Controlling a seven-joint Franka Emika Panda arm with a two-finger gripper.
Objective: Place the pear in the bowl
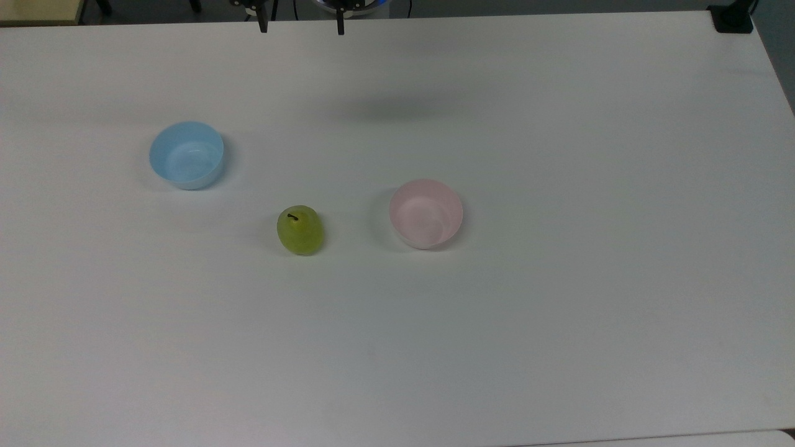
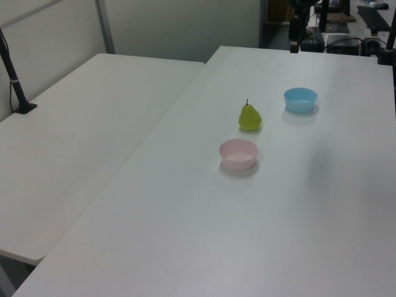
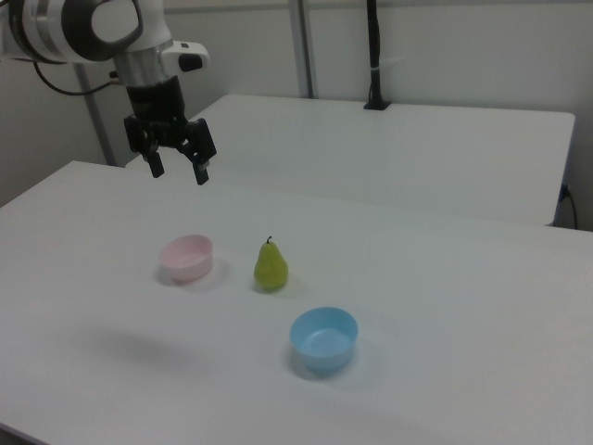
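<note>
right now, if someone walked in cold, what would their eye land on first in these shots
Probably the small yellow-green pear, standing upright with its dark stem up near the middle of the white table. It sits between two small round plastic bowls, the pale pink bowl to the top view's right and the light blue bowl to the top view's upper left. In the right view, the black two-finger gripper hangs open in the air above the pink bowl's far side.

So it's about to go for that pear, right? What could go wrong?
The pear stands upright on a narrow base, so an off-center touch from the open tool might topple or roll it. Its smooth, rounded skin could slip from the grip. The pink bowl is light-looking and small; a careless drop might miss it or nudge it.
</note>
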